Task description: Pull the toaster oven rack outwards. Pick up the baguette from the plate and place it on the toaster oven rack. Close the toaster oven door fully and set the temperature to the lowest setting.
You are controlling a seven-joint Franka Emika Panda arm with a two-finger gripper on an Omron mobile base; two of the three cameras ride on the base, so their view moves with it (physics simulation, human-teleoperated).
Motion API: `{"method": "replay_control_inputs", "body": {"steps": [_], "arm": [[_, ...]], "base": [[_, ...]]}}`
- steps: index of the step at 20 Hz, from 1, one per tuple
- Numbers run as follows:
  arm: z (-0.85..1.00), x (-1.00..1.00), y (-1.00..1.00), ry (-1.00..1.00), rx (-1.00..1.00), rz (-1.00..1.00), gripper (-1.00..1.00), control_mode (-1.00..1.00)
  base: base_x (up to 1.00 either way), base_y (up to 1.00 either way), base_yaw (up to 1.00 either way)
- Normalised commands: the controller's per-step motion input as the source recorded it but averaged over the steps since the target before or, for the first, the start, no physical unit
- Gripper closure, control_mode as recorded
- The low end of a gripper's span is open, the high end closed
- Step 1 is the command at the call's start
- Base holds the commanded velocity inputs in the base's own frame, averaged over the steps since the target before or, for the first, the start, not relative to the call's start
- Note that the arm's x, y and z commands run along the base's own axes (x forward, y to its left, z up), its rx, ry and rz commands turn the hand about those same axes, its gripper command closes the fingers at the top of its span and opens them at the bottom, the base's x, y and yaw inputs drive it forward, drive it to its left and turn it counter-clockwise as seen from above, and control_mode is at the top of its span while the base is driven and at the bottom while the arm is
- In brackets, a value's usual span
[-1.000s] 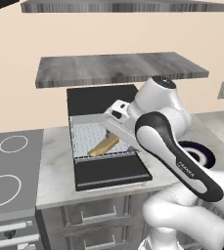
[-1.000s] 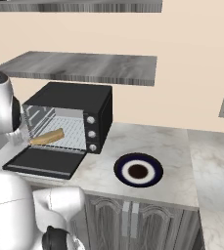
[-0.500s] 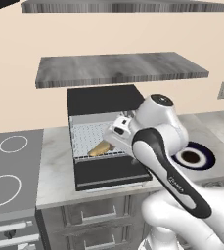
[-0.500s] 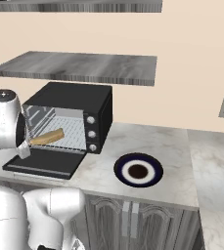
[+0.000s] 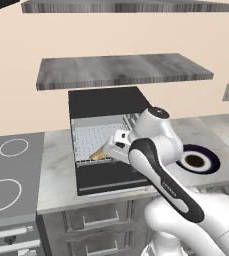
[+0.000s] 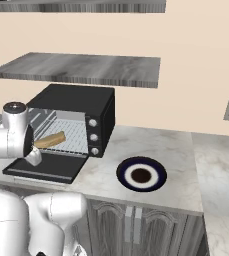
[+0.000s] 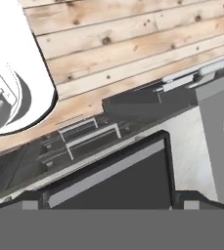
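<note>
Overhead, two grey wood-grain shelves [image 6: 81,67] hang on a beige wall above the pale marble table [image 6: 151,150], with a grey stovetop [image 5: 13,175] to the left showing two ring burners. One black boxy toaster oven [image 6: 78,97] stands with its door [image 5: 113,177] dropped flat; one tan baguette [image 6: 50,140] lies on the silver wire rack [image 6: 68,132]. One round blue-rimmed plate [image 6: 141,174] sits apart, bare. Three knobs [image 6: 92,136] form a column. Jaws, apparently spread wide, grip nothing.
</note>
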Motion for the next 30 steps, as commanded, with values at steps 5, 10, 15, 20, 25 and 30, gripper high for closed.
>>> {"method": "replay_control_inputs", "body": {"steps": [5, 10, 15, 20, 25, 30], "arm": [[-0.27, 0.28, 0.03, -0.01, -0.12, 0.14, -1.0, -1.0], [-0.38, 0.06, 0.0, -0.16, -0.01, 0.02, -1.0, -1.0], [-0.45, 0.09, 0.01, -0.13, -0.03, 0.01, -1.0, -1.0], [-0.19, 0.29, 0.02, -0.01, -0.07, 0.07, -1.0, -1.0], [-0.01, 0.32, 0.0, 0.0, -0.04, 0.09, -1.0, -1.0], [-0.16, 0.27, 0.03, 0.0, -0.09, 0.09, -1.0, -1.0]], "base": [[0.0, 0.0, 0.0], [0.0, 0.0, 0.0], [0.0, 0.0, 0.0], [0.0, 0.0, 0.0], [0.0, 0.0, 0.0], [0.0, 0.0, 0.0]]}}
